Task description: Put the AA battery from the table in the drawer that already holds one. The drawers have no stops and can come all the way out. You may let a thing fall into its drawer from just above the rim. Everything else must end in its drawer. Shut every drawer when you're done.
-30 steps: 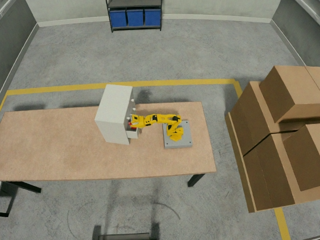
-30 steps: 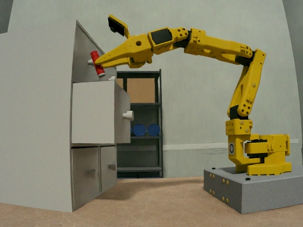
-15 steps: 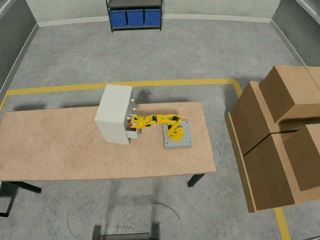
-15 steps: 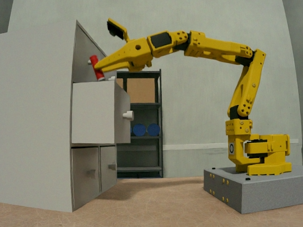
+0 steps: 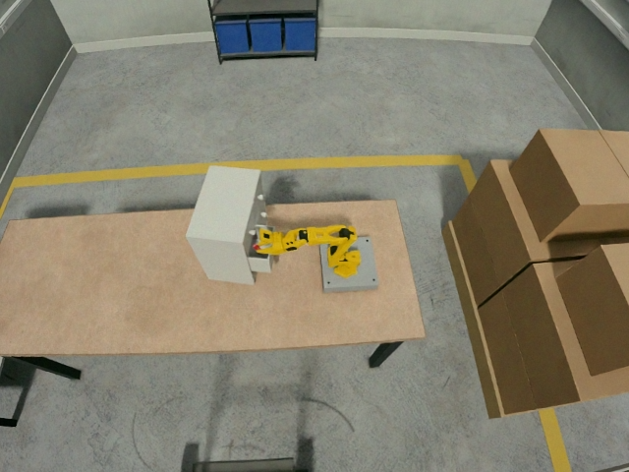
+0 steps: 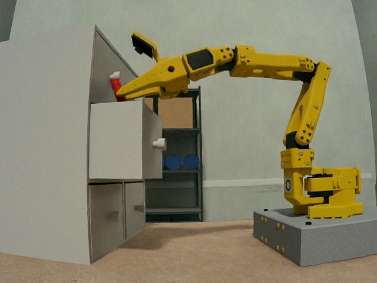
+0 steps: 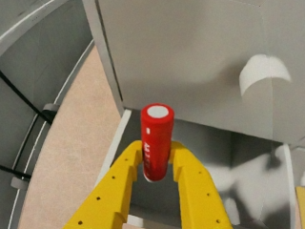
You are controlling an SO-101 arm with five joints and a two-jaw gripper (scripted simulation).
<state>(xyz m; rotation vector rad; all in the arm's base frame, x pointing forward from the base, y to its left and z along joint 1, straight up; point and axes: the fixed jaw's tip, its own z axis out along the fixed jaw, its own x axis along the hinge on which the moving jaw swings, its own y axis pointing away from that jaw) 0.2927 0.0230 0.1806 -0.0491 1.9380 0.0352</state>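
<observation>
Yellow gripper (image 5: pixel 257 244) (image 6: pixel 122 95) (image 7: pixel 156 155) pinching red batt. (image 5: pixel 257 247) (image 6: pixel 116 87) (image 7: pixel 157 138), tilted, low end about at rim of open drawer (image 5: pixel 260 264) (image 6: pixel 116 140) (image 7: pixel 113 143), white cab. (image 5: pixel 223 203) (image 6: pixel 45 137) (image 7: pixel 191 57) behind.

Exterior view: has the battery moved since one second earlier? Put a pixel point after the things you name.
Yes: the battery (image 5: pixel 257 247) (image 6: pixel 117 88) (image 7: pixel 157 138) is lower; its bottom end, then above the open drawer's rim (image 6: pixel 117 102), now reaches that rim.
</observation>
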